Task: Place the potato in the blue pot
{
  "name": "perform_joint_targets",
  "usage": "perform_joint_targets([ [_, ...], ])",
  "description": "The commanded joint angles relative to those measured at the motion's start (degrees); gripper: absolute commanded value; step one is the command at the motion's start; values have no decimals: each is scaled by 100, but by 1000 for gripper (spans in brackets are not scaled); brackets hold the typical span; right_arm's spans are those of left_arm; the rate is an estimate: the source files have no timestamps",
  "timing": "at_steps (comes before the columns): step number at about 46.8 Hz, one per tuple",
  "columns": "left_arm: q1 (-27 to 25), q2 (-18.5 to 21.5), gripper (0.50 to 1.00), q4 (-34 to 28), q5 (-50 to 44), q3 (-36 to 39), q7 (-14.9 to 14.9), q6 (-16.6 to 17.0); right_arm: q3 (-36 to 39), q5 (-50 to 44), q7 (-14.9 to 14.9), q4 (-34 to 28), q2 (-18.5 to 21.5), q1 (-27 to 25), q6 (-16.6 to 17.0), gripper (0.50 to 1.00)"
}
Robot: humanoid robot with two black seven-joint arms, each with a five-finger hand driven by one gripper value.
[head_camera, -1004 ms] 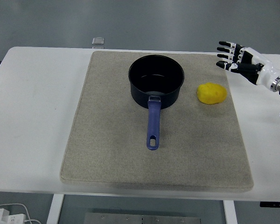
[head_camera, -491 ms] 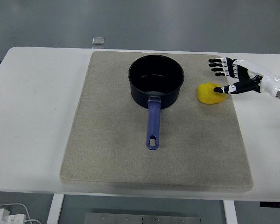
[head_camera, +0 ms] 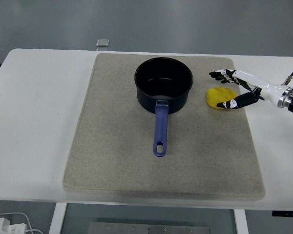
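The right hand (head_camera: 234, 87) is reaching over the potato (head_camera: 219, 96), its fingers (head_camera: 218, 74) spread around it, not yet clenched.

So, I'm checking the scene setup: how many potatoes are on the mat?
1. The single yellow potato lies on the mat just right of the blue pot, with the right hand around it. The pot looks empty; none seem hidden.
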Motion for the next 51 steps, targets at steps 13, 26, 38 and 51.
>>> perform_joint_targets([
  [13,-7,0,994,16,0,0,0,0,-12,-24,166,-115,132,-54,-132,921],
  [26,2,0,994,25,0,0,0,0,15,81,219,-414,308,-116,-123,921],
  [38,2,0,992,43,0,-9,0,0,50,81,219,-519,431,-221,-325,919],
  [51,11,0,994,43,0,-9,0,0,6,73,227,-739,545,-221,-343,919],
])
